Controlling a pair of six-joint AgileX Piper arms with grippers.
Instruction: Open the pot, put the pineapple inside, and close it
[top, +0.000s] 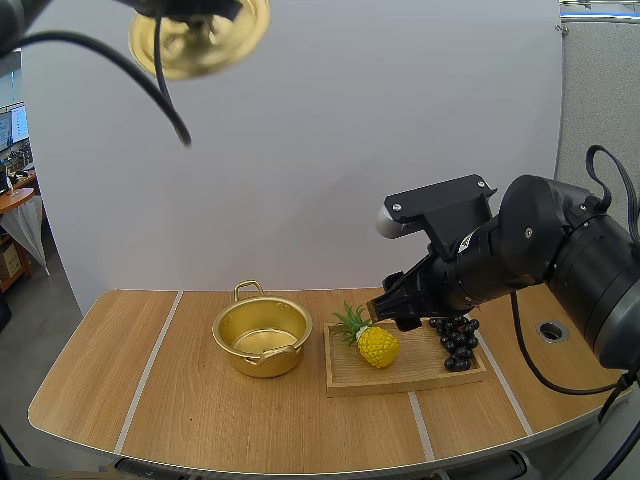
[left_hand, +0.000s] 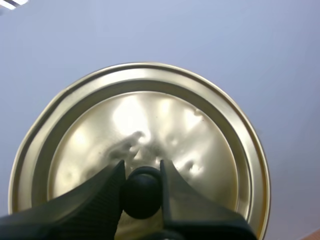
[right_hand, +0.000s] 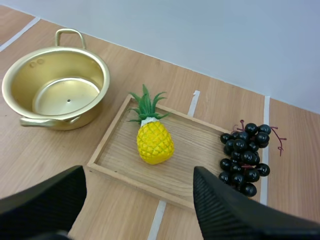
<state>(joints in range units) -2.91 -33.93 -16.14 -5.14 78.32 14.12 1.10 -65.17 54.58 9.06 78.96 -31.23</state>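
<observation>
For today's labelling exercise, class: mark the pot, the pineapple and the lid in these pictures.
pot (right_hand: 65, 97), right wrist view, its bare inner floor
pineapple (right_hand: 155, 142), right wrist view, its yellow body
lid (left_hand: 150, 120), left wrist view, its golden face

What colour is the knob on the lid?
The knob is black, best seen in the left wrist view.

This looks like a robot lab set up inside an office room. A big black robot arm (top: 540, 240) reaches over a light brown wooden tabletop (top: 200, 400) marked with thin white lines (top: 148, 370). A plain white board (top: 350, 150) stands behind it like a screen. The small yellow plastic pineapple (top: 378, 346) and the bunch of black grapes (top: 458, 345) look like toys. Off to the side, computer screens (top: 8, 128) sit by a round brown desk (top: 15, 197).
</observation>
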